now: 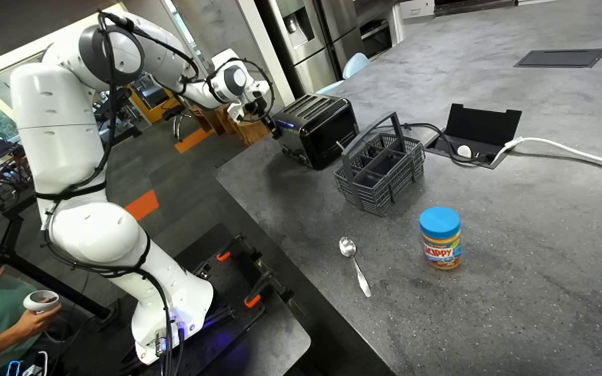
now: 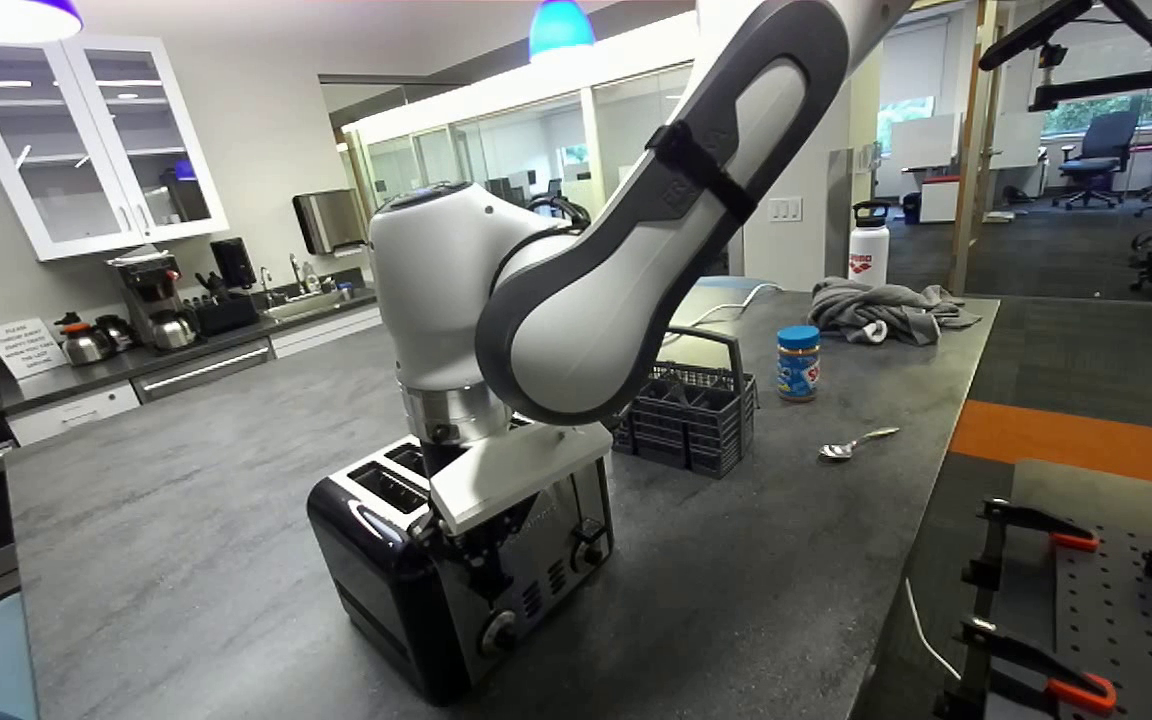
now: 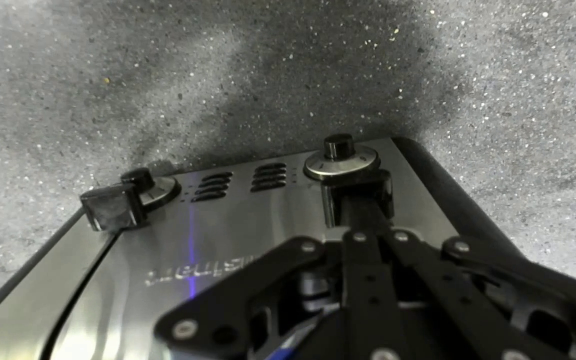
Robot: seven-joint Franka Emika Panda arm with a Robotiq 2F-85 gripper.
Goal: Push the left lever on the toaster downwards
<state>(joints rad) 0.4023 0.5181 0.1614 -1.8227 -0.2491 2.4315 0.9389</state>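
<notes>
The toaster point(image 1: 331, 133) is a boxy black one with a slotted silvery top, near the counter's edge. It also shows in an exterior view point(image 2: 381, 580) and fills the lower wrist view point(image 3: 238, 220). My gripper point(image 3: 365, 207) is shut, with its fingertips at the black lever point(image 3: 358, 178) on the right in the wrist view, overlapping it. That lever sits close to its dial. The second lever point(image 3: 111, 207) is on the left there, with a slot beside it. The gripper is at the toaster's front in both exterior views point(image 1: 274, 130) point(image 2: 488, 578). The fingertips partly hide the lever.
A dark mesh caddy point(image 1: 405, 177) stands just beside the toaster. A peanut butter jar point(image 1: 440, 237) and a spoon point(image 1: 356, 266) lie farther along the counter. A flat black box point(image 1: 481, 125) with a white cable is behind the caddy. A grey cloth point(image 2: 891, 312) lies beyond the jar.
</notes>
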